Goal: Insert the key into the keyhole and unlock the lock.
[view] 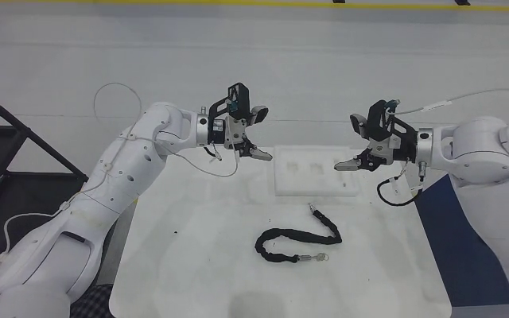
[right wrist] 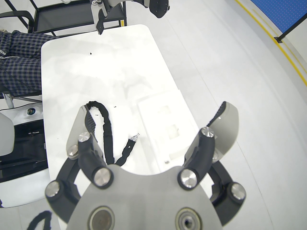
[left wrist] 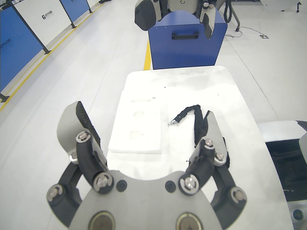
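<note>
Hovering off one end of foam tray (view: 296, 188): left gripper (view: 260, 135). Off other end: right gripper (view: 352, 145) — both spread wide, empty. Black cable lock (view: 298, 237) lies just beside tray — untouched.

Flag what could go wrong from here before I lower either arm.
1. The tiny specks in the foam tray recesses are too small to identify as the key, so a grasp could miss.
2. The cable lock lies loose and curled on the table. Unless one arm's jaws pin it, it may slide when the key pushes in.
</note>
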{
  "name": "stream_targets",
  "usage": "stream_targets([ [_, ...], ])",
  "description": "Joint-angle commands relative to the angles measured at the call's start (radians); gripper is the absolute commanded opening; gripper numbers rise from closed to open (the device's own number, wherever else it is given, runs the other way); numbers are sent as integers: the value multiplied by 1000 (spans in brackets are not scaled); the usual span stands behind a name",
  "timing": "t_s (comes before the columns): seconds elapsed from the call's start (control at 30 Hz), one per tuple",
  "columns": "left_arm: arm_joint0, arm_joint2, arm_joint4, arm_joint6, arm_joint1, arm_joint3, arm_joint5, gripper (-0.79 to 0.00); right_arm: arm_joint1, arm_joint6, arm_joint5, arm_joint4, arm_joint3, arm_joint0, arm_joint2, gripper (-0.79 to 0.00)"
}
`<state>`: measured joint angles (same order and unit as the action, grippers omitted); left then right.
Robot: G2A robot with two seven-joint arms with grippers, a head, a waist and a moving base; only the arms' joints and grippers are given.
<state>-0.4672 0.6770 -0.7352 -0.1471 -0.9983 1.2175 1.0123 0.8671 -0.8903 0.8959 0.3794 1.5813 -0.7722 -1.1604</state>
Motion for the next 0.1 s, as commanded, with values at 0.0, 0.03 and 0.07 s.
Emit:
stream_targets([
  [0.0, 0, 0, 0, 0, 0, 0, 0, 0, 0, 0, 0, 0, 0, 0, 0, 0],
  [0.03, 0, 0, 0, 0, 0, 0, 0, 0, 0, 0, 0, 0, 0, 0, 0, 0],
  [0.07, 0, 0, 0, 0, 0, 0, 0, 0, 0, 0, 0, 0, 0, 0, 0, -1],
])
